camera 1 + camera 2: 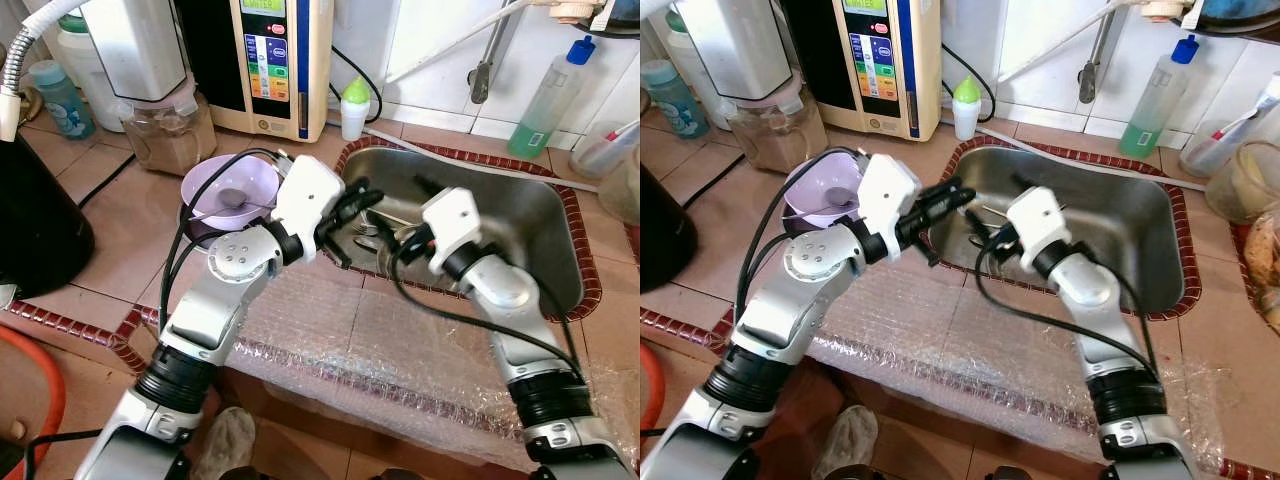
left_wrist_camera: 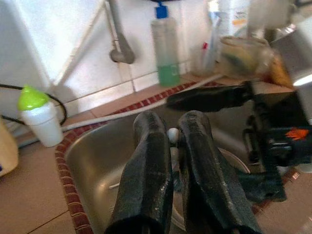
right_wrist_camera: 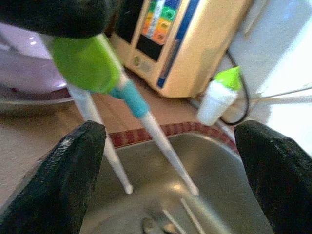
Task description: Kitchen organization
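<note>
A pair of white training chopsticks (image 3: 146,122) joined by a green holder (image 3: 85,63) and a blue piece hangs over the steel sink (image 1: 530,215). My left gripper (image 1: 358,197) reaches over the sink's left rim and is shut on the holder; in the left wrist view its fingers (image 2: 151,161) press together with a small white tip between them. My right gripper (image 1: 408,215) is above the sink facing the left one, open, its fingers (image 3: 73,165) spread wide on either side of the chopsticks without touching them. Several pieces of cutlery (image 1: 370,235) lie on the sink floor.
A purple bowl (image 1: 230,190) sits on a metal dish left of the sink. Behind stand a blender jar (image 1: 170,130), a cream water machine (image 1: 270,60), a small green-capped bottle (image 1: 355,108) and a green soap bottle (image 1: 548,100). Bubble wrap (image 1: 380,340) covers the counter's front edge.
</note>
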Robot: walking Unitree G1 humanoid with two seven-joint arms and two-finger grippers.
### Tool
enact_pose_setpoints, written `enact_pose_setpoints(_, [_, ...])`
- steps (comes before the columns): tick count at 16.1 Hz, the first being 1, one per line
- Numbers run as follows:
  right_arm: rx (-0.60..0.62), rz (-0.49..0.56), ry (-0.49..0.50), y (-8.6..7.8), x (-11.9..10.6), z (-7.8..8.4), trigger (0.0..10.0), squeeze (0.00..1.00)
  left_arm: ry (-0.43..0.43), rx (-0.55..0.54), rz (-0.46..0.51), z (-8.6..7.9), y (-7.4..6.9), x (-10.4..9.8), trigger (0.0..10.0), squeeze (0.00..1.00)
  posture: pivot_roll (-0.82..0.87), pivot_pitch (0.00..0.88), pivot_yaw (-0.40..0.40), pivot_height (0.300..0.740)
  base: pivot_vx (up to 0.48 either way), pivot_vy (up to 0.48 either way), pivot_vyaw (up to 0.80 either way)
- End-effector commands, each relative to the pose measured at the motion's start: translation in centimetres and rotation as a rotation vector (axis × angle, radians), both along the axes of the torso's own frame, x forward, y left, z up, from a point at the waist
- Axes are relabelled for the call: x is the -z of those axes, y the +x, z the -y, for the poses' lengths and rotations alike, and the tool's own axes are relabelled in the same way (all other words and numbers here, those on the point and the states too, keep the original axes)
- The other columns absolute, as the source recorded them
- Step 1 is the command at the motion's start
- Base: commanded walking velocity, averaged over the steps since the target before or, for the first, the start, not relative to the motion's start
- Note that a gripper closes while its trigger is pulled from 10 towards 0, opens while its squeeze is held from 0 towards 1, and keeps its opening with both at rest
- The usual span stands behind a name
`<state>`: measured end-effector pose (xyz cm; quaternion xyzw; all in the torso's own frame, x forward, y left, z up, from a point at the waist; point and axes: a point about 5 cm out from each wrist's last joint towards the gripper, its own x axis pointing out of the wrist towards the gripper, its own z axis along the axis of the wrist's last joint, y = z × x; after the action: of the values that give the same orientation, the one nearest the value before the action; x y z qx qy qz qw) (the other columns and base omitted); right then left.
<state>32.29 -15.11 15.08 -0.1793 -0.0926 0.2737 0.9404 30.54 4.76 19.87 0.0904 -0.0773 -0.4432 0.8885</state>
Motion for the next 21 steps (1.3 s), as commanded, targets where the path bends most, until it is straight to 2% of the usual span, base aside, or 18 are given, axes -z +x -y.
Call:
enact_pose_setpoints(1, [-0.024,-0.001,-0.006,0.2,-0.1,-0.2,6.6,0.0,0.03,0.058,0.041,0.6,-0.7,-0.5,0.0,0.0,-0.08,0.002,0.04,0.74,0.0,0.0,0.0])
enact_pose_setpoints(2, [-0.028,-0.01,-0.021,0.3,0.2,-0.2,0.0,0.0,0.026,0.063,0.038,0.6,-0.8,-0.6,0.0,0.0,-0.07,0.004,0.038,0.74,0.0,0.0,0.0])
enact_pose_setpoints(7, [0.019,-0.041,-0.053,0.9,1.1,-0.2,0.0,0.0,0.066,0.105,0.051,0.6,-1.1,-0.6,0.0,0.0,-0.07,0.006,0.044,0.74,0.0,0.0,0.0])
enact_pose_setpoints(13, [0.1,-0.054,-0.05,1.3,1.6,1.0,0.0,0.0,0.114,0.129,0.075,0.0,-1.0,-0.7,0.0,0.0,-0.07,0.025,0.037,0.74,0.0,0.0,0.0])
enact_pose_setpoints(14, [0.097,-0.06,-0.041,1.3,1.8,0.8,0.0,0.0,0.139,0.123,0.084,-0.4,-0.8,-0.3,0.0,0.0,-0.06,0.021,0.031,0.74,0.0,0.0,0.0])
enact_pose_setpoints(16, [0.06,-0.076,0.004,1.4,1.7,-0.1,0.0,0.0,0.129,0.089,0.092,-1.3,-0.5,-0.5,0.0,0.0,-0.04,0.0,0.009,0.74,0.0,0.0,0.0])
enact_pose_setpoints(17, [0.004,-0.096,0.046,1.3,1.7,-0.3,0.0,0.0,0.202,0.078,0.155,-1.4,-0.2,-0.3,0.0,0.0,-0.01,0.0,0.009,0.74,0.0,0.0,0.0])
enact_pose_setpoints(18, [-0.018,-0.108,0.046,1.3,1.8,-0.5,0.0,0.0,0.199,0.061,0.155,-1.9,0.0,-0.4,0.0,0.0,-0.02,0.0,0.002,0.74,0.0,0.0,0.0])
enact_pose_setpoints(19, [-0.068,-0.121,0.076,1.1,1.5,-0.8,9.7,0.0,0.203,0.061,0.154,-2.1,0.0,-0.4,0.0,0.0,-0.02,0.0,-0.005,0.74,0.0,0.0,0.0])
enact_pose_setpoints(20, [-0.09,-0.119,0.09,0.9,1.3,-1.0,10.0,0.0,0.207,0.057,0.153,-2.2,0.1,-0.3,0.0,0.0,-0.01,0.0,-0.008,0.74,0.0,0.0,0.0])
enact_pose_setpoints(21, [-0.092,-0.126,0.049,0.8,1.8,-1.0,10.0,0.0,0.23,0.057,0.169,-2.1,0.0,0.0,0.0,0.0,-0.01,0.0,-0.007,0.74,0.0,0.0,0.0])
